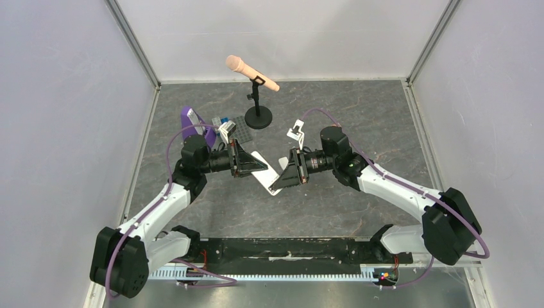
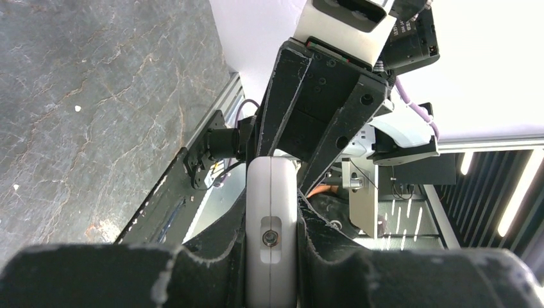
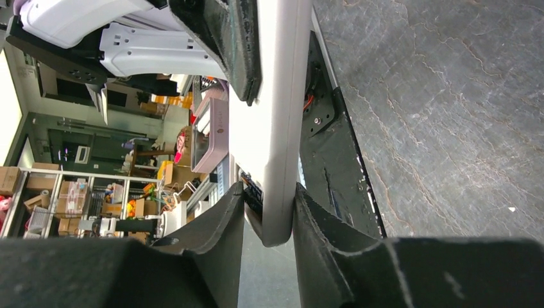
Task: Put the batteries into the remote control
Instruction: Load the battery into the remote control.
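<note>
A purple stand [image 1: 190, 118] sits at the left, small blocks [image 1: 224, 126] just beside it; the left gripper [image 1: 253, 164] is clamped on one end of the remote control [image 1: 265, 171], its fingers [image 2: 321, 256] pressed against the white sides; a microphone [image 1: 251, 72] stands behind on the table [image 1: 372, 122]; the remote is held between both arms; the right gripper [image 1: 283, 179] is clamped on the remote's other end, its fingers [image 3: 321, 237] squeezing the white edge.
</note>
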### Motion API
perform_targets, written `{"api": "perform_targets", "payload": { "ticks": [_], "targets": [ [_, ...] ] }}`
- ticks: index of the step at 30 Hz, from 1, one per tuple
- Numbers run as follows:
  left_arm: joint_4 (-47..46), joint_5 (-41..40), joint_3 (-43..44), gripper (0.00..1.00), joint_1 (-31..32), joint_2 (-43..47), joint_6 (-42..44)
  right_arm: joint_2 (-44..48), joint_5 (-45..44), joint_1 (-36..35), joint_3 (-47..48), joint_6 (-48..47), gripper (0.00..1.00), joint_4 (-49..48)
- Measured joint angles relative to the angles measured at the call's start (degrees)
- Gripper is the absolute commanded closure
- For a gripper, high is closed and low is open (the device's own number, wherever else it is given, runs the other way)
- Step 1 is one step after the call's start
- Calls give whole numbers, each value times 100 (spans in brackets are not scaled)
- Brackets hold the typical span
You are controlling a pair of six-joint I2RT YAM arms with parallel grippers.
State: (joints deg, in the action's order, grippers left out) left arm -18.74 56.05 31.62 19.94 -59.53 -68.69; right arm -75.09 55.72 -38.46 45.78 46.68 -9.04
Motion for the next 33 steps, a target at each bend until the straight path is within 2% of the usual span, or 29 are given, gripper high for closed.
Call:
{"api": "perform_targets", "payload": {
  "ticks": [3,5,7,10,13,15,20,26,29,33],
  "targets": [
    [11,0,0,98,0,-4,9,-2,11,2,-2,52,71,-31],
    [7,-2,0,98,0,-4,15,-2,13,2,-2,85,68,-24],
    [0,-2,0,98,0,-4,17,-2,11,0,-2,103,56,-24],
    [7,2,0,98,0,-4,13,-2,-15,0,-2,92,29,-11],
    [7,2,0,98,0,4,17,2,-76,2,-4,87,15,13],
    [9,4,0,98,0,37,57,13,-129,7,-4,76,11,9],
    [140,9,7,98,0,232,363,201,-282,9,-4,68,9,9],
    [984,-157,114,98,-76,520,1019,492,-778,125,-4,-85,12,136],
    [1631,-529,175,98,-170,765,1429,562,-1377,201,37,-485,13,599],
    [2426,-1217,197,98,-227,1143,1873,402,-2640,225,378,-1165,20,1646]
  ]
}}
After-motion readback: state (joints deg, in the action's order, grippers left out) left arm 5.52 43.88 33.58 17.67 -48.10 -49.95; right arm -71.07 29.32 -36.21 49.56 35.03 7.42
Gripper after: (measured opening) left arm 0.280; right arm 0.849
